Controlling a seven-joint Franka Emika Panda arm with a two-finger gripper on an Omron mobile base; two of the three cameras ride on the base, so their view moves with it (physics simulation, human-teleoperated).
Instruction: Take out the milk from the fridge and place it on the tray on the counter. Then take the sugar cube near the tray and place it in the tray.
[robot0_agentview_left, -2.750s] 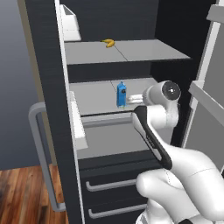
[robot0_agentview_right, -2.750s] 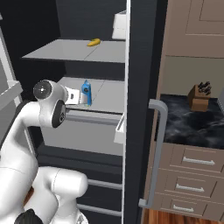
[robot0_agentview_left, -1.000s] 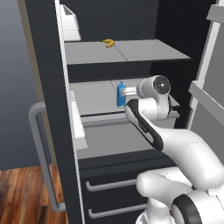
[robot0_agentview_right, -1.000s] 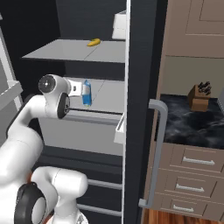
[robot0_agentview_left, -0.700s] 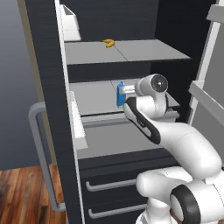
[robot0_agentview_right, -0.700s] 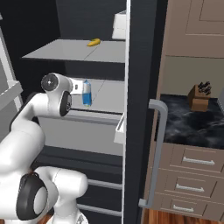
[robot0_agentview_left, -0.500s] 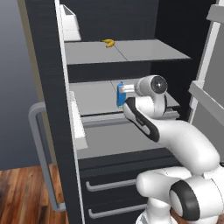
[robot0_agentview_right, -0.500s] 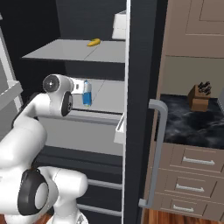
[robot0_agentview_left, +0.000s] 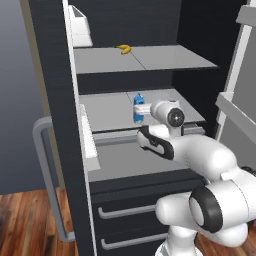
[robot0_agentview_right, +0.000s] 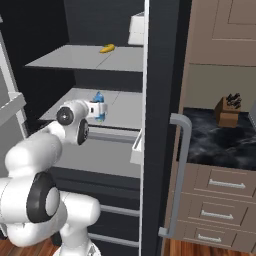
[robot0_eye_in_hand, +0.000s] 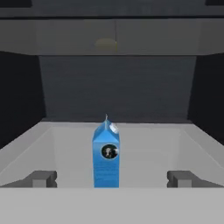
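Hand view: milk upright, centred between open end effector fingertips.

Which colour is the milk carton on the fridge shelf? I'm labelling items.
Bright blue, with a round dark mark on its front; the milk carton shows best in the hand view.

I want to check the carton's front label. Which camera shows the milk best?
The hand view: the milk stands upright and centred, its dark round mark facing the camera. In both base views the arm's hand covers part of it, leaving a small blue sliver.
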